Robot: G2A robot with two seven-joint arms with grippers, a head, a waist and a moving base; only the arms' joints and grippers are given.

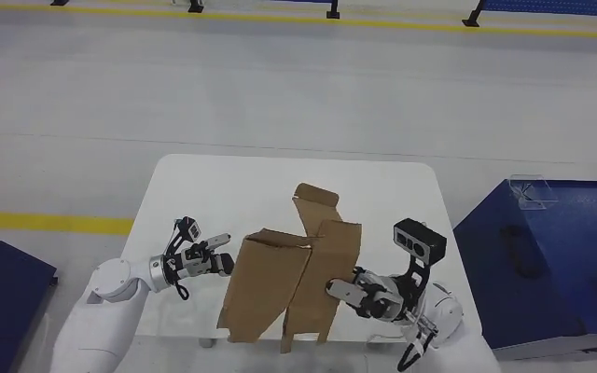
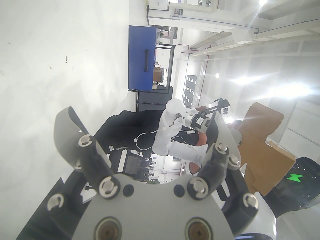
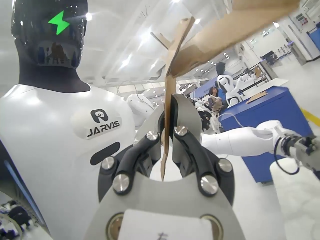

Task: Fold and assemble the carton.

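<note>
I see the half-opened carton [image 1: 289,280] over the table's [image 1: 215,186] near middle, long axis running away from the robot, right gripper [image 1: 334,288] pinching its panel, left gripper [image 1: 226,254] spread just beside it.

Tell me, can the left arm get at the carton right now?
Probably yes: the left gripper is open just beside the carton with nothing between them, while the right gripper clamps its other side.

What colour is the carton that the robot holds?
The carton is plain brown cardboard, best seen in the top view.
</note>
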